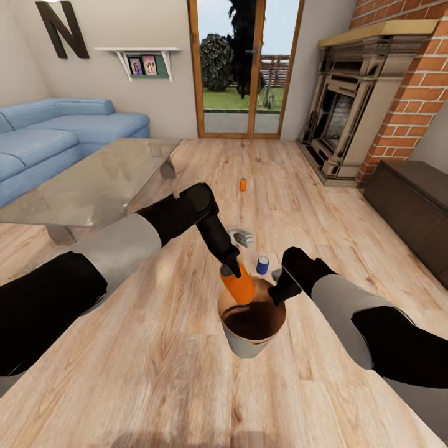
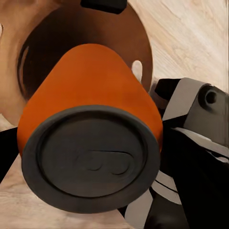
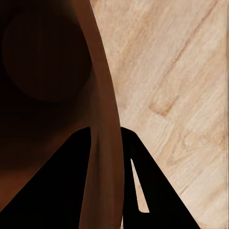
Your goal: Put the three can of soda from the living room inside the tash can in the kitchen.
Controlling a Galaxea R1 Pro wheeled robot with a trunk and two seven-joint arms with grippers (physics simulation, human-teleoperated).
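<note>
My left gripper (image 1: 231,267) is shut on an orange soda can (image 1: 240,286), held tilted over the mouth of the trash can (image 1: 247,343). In the left wrist view the orange can (image 2: 90,95) has its dark top toward the camera, with the trash can's brown inside (image 2: 57,43) behind it. My right gripper (image 1: 278,297) is shut on the trash can's rim (image 3: 102,119), one finger (image 3: 62,191) inside and one outside. A dark blue can (image 1: 262,265) stands on the floor just beyond the trash can. A second orange can (image 1: 243,184) stands farther off, toward the glass doors.
The glass-topped low table (image 1: 93,186) is at the left, with the blue sofa (image 1: 56,130) behind it. A brick fireplace (image 1: 354,106) and a dark cabinet (image 1: 417,205) line the right side. A small grey object (image 1: 242,236) lies on the wood floor near the blue can.
</note>
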